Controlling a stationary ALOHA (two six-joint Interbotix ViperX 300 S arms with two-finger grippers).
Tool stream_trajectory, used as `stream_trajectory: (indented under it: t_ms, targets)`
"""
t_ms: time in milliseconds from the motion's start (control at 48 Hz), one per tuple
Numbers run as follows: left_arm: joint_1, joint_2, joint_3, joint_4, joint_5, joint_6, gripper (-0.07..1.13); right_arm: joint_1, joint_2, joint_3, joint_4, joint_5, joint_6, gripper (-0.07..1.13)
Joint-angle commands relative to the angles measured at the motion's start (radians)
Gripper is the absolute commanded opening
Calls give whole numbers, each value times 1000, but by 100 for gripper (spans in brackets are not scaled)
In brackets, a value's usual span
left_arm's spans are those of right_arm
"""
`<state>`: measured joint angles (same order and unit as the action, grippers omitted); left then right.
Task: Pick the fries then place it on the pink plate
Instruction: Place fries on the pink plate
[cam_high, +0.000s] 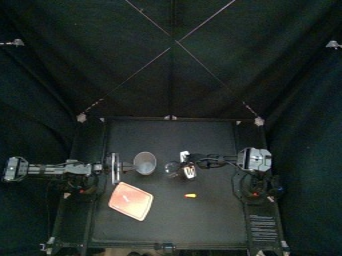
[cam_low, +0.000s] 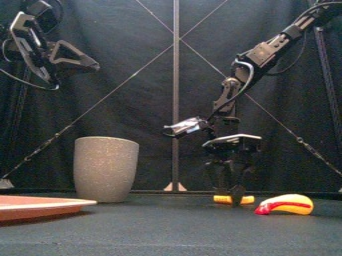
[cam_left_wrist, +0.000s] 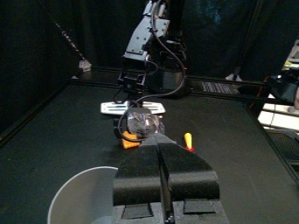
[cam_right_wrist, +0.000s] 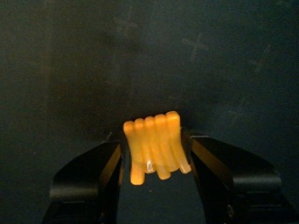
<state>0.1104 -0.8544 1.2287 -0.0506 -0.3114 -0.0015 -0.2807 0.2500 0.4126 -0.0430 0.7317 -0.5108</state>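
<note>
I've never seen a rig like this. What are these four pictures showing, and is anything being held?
Two robot arms work at a black table. One picture looks down from above, one looks level from the table's front, one rides on each wrist. The left gripper hangs shut at the left. The right gripper is down with open jaws either side of the orange fries, which lie on the table; nothing is held. Also: the pink plate, a grey cup, a red-and-yellow toy.

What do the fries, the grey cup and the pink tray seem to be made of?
The fries: probably moulded plastic, glossy orange-yellow; a bright highlight shows on one stick. The grey cup: perhaps ceramic or stone-look plastic, matt with fine speckles. The pink tray: likely plastic, flat and even in colour; I cannot be sure.
</note>
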Motion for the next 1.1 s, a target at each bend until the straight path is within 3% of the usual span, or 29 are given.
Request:
stream_trajectory:
  t_ms: [21,146,250,667,958,1104]
  targets:
    - [-3,2,-12,-8,-11,0,0,-2,-18,-8,8,6,3,61]
    - [-2,2,-12,-8,-11,5,0,25,-38,-31,26,8,23,58]
    - [9,3,-14,-8,-11,6,0,95,-55,-97,64,0,54,60]
    - [183,-11,-11,-6,-58,8,0,318,164,-528,41,-64,374,60]
    - [225,-32,32,-2,-52,8,1,344,377,-851,-5,-48,456,61]
    - [225,-37,37,0,-52,8,1,345,448,-999,35,37,460,77]
